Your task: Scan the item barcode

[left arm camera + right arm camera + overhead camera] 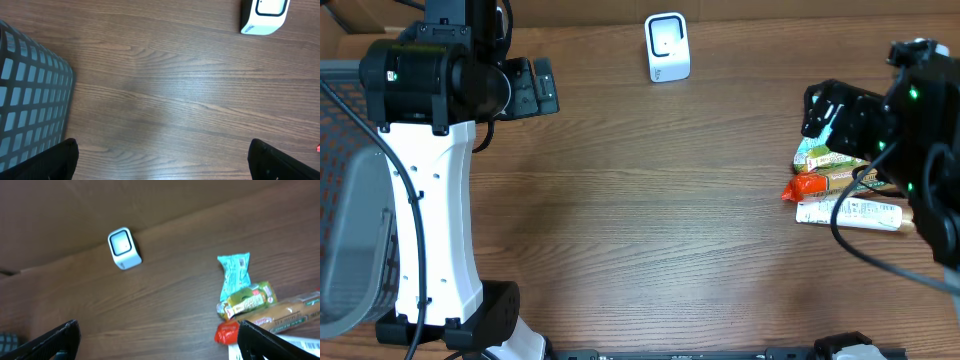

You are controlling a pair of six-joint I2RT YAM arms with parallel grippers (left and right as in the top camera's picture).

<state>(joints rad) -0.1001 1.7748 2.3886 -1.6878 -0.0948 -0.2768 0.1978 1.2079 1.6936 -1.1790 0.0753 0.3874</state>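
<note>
Brown wood-grain table [650,230] is filling all three views. From overhead, one white barcode scanner [667,47] is standing at 12 o'clock near the far edge. The pile of snack packets [840,190] is lying at 3 o'clock, with the right arm partly covering it. The right gripper [830,112] is hanging over the pile's 12 o'clock end. The left gripper [532,88] is hanging at about 10 o'clock, near one grey mesh basket [350,210] at 9 o'clock.

Both pairs of jaws are standing wide apart and holding nothing (each wrist camera is showing bare wood between its two dark fingers [55,162]).

The right wrist view is showing what the overhead view is hiding, four packets:
- a teal packet [235,275]
- a yellow-green packet [248,300]
- a long tan bar [292,311] with an orange-red end
- a white packet [300,343], cut by the frame edge

Their barcodes are too small to tell.

The left wrist view is giving only the basket wall at 9 o'clock and the scanner at 1 o'clock.
</note>
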